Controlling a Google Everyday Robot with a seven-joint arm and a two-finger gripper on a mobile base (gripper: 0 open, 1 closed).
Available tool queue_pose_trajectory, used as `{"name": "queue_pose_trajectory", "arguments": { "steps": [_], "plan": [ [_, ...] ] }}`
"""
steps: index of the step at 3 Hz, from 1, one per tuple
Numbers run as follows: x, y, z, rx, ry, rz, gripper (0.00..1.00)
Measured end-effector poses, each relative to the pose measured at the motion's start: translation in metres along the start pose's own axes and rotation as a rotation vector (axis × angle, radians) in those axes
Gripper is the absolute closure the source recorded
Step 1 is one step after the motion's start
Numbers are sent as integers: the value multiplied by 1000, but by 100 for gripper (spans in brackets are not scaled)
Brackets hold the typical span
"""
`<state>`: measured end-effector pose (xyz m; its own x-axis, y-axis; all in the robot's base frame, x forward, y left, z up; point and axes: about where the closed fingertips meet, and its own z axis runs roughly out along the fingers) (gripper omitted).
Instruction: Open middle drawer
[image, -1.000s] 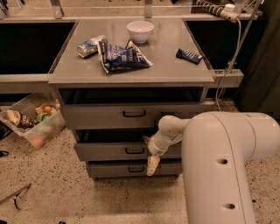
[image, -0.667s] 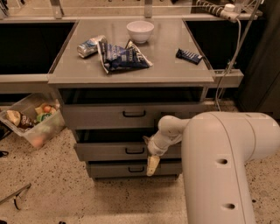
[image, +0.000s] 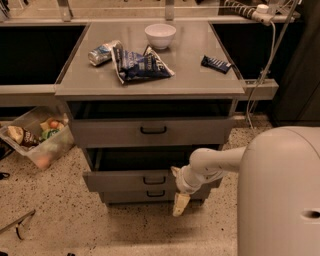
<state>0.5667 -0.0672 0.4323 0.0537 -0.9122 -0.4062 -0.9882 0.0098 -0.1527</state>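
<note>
The grey cabinet has three drawers with black bar handles. The middle drawer (image: 120, 181) is pulled partly out, with a dark gap above its front and its handle (image: 154, 180) in view. My gripper (image: 181, 202) hangs in front of the right end of that drawer front, pointing down at the floor, to the right of the handle. My pale arm (image: 215, 162) reaches to it from the right. The top drawer (image: 200, 131) also stands partly out. The bottom drawer (image: 125, 196) looks closed below.
On the cabinet top are a white bowl (image: 160, 35), a blue chip bag (image: 142, 64), a can (image: 102, 52) and a dark bar (image: 216, 63). A clear bin of food (image: 35, 140) sits on the floor at left. My body (image: 280, 200) fills the lower right.
The middle drawer front has come further out toward the camera. My gripper has moved with it, nearer. The top and bottom drawers have stayed put.
</note>
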Motion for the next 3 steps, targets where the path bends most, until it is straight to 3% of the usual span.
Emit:
{"name": "queue_pose_trajectory", "arguments": {
  "steps": [1,3],
  "plan": [
    [0,0,0,0,0,0,0],
    [-29,-31,-11,61,0,-93,0]
  ]
}}
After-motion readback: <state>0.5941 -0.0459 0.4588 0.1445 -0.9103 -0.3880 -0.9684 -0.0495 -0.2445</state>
